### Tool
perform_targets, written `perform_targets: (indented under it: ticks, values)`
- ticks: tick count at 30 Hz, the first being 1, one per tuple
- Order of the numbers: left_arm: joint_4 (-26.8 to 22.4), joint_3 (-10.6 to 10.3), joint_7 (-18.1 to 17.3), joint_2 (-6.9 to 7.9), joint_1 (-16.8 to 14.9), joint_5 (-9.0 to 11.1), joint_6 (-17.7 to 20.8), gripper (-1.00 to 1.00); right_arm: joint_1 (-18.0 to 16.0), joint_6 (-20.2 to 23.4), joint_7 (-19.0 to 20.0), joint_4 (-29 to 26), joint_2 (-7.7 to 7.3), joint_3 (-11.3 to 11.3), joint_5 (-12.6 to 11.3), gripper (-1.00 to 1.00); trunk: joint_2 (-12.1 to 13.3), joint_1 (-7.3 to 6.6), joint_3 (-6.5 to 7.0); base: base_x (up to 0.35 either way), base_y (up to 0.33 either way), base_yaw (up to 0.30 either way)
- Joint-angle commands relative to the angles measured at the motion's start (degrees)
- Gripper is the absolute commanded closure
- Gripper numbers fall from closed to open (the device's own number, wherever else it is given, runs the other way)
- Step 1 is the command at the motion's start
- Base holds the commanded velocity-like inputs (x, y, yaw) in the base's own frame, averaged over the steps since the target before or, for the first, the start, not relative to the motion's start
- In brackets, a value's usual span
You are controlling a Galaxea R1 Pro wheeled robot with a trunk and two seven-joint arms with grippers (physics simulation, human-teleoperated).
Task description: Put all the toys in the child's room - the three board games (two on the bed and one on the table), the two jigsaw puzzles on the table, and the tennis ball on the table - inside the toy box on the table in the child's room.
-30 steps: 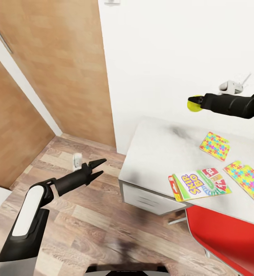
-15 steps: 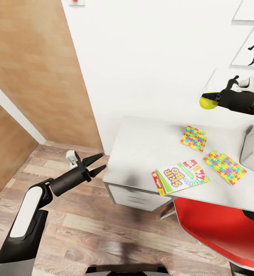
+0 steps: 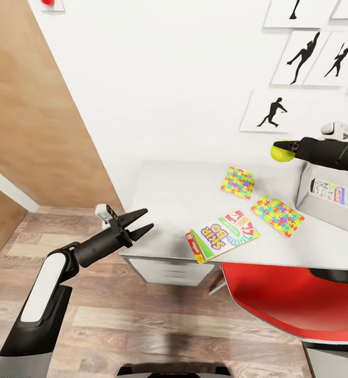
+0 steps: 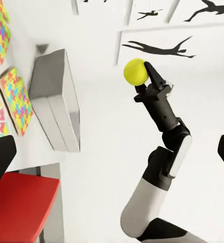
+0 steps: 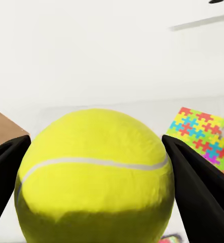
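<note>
While the right hand [image 3: 285, 150] pinches the tennis ball [image 3: 280, 152] in the air just beside the toy box [image 3: 331, 203], the left hand [image 3: 140, 223] hangs spread and empty. One small game box [image 3: 328, 191] seems to lie inside the toy box; the Skip-Bo box [image 3: 222, 234] and both jigsaw puzzles [image 3: 238, 182] [image 3: 277, 215] remain on the tabletop [image 3: 168, 199].

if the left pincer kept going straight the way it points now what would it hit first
Probably the right arm's pincer holding the tennis ball, dead ahead in the left wrist view. The left pincer is open; depth is unclear, so the wall may lie first.

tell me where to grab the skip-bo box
Take the Skip-Bo box by its near end, which seems to overhang the table edge, probably coming in from the front with the open left tool. It lies flat, so a top pinch looks hard.
</note>
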Motion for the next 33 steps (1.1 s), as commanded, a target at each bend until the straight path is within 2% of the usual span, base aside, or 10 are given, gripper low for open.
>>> perform_targets:
  ticks: [1,6,11,15,16,21,26,27,28,33]
  values:
    - [0.0,-0.3,-0.6,-0.06,-0.2,-0.5,0.1,-1.0,0.0,0.1,-0.6,0.0,-0.05,0.1,-0.6,1.0,-0.1,0.03,-0.06,0.0,0.0,-0.28]
    - [0.0,-1.3,-0.3,-0.32,-0.9,-0.6,0.1,-1.0,0.1,0.1,-0.5,0.0,-0.08,-0.2,-0.6,1.0,-0.1,0.03,0.04,0.0,0.0,-0.279]
    - [0.0,-3.9,3.0,-0.68,-3.6,-0.7,-0.1,-1.0,0.2,0.1,-0.5,0.0,-0.11,-0.6,-0.5,1.0,-0.1,0.03,0.15,0.0,0.0,-0.279]
    - [0.1,-5.9,10.7,-2.6,-7.6,-0.6,-0.3,-1.0,0.2,0.1,-0.6,0.1,-0.12,-0.8,-0.5,1.0,-0.1,0.03,0.23,0.0,0.0,-0.28]
    - [0.1,-5.9,10.7,-2.6,-7.6,-0.6,-0.3,-1.0,0.2,0.1,-0.6,0.1,-0.12,-0.8,-0.5,1.0,-0.1,0.03,0.25,0.0,0.0,-0.28]
    - [0.1,-8.1,25.4,-7.6,-11.2,-0.8,-0.4,-1.0,0.2,0.1,-1.2,1.7,-0.12,-0.8,-0.3,1.0,-0.1,0.03,0.35,0.0,0.0,-0.28]
    - [0.1,-11.5,35.8,-9.69,-13.9,-0.6,-0.6,-1.0,0.0,0.1,-1.4,5.1,-0.17,-1.1,-0.2,1.0,-0.1,0.03,0.4,0.0,0.0,-0.28]
    - [0.1,-11.5,35.8,-9.69,-13.9,-0.6,-0.6,-1.0,0.0,0.1,-1.4,5.1,-0.17,-1.1,-0.2,1.0,-0.1,0.03,0.41,0.0,0.0,-0.281]
    - [0.1,-13.3,38.7,-10.21,-14.8,-0.5,-0.9,-1.0,-0.2,0.1,-1.4,7.0,-0.21,-1.6,0.0,1.0,-0.1,0.03,0.42,0.0,0.0,-0.281]
    - [0.1,-14.9,41.3,-10.65,-15.6,-0.5,-1.4,-1.0,-0.5,0.1,-1.4,9.4,-0.46,-2.6,0.2,1.0,-0.1,0.03,0.43,0.0,0.0,-0.281]
